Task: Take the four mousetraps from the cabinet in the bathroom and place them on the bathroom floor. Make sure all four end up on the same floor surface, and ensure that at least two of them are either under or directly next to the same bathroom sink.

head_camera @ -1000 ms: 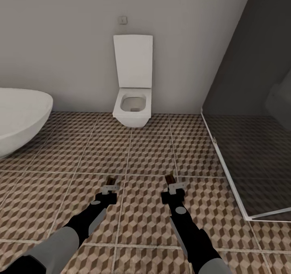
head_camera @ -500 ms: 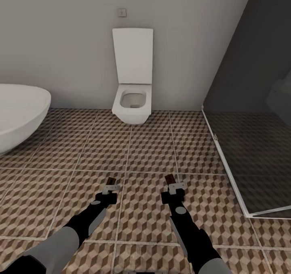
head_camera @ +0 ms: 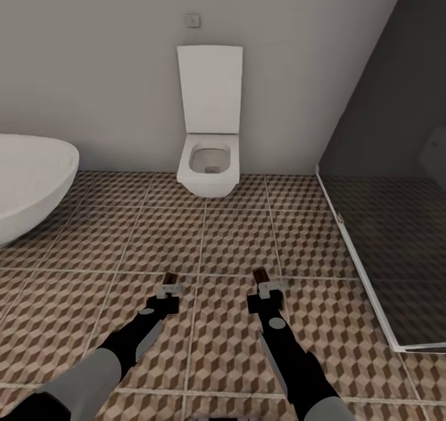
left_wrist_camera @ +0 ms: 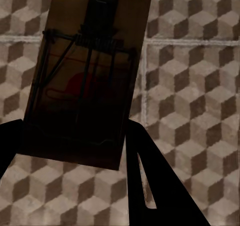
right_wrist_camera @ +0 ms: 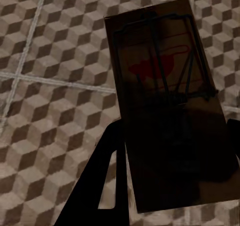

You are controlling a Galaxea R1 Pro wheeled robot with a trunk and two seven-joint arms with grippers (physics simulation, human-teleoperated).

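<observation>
Both arms reach forward and low over the bathroom floor (head_camera: 229, 241), which has brown and beige cube-pattern tiles. My left gripper (head_camera: 168, 286) is shut on a mousetrap (head_camera: 170, 278); in the left wrist view that mousetrap (left_wrist_camera: 85, 71) is a flat wooden board with dark wire and a red mark, held between the dark fingers (left_wrist_camera: 150, 186). My right gripper (head_camera: 265, 284) is shut on a second mousetrap (head_camera: 260, 275), and its board (right_wrist_camera: 167, 101) with a red mark shows in the right wrist view, hanging above the tiles. The cabinet and the bathroom sink are out of view.
A white wall-hung toilet (head_camera: 209, 160) with its lid up stands straight ahead against the grey wall. A white bathtub (head_camera: 28, 182) curves in at the left. A dark glass shower enclosure (head_camera: 390, 235) with a white frame lies at the right.
The whole view has shifted a little: the toilet and shower frame now sit slightly further right. Both grippers keep hold of their mousetraps in the same pose.
</observation>
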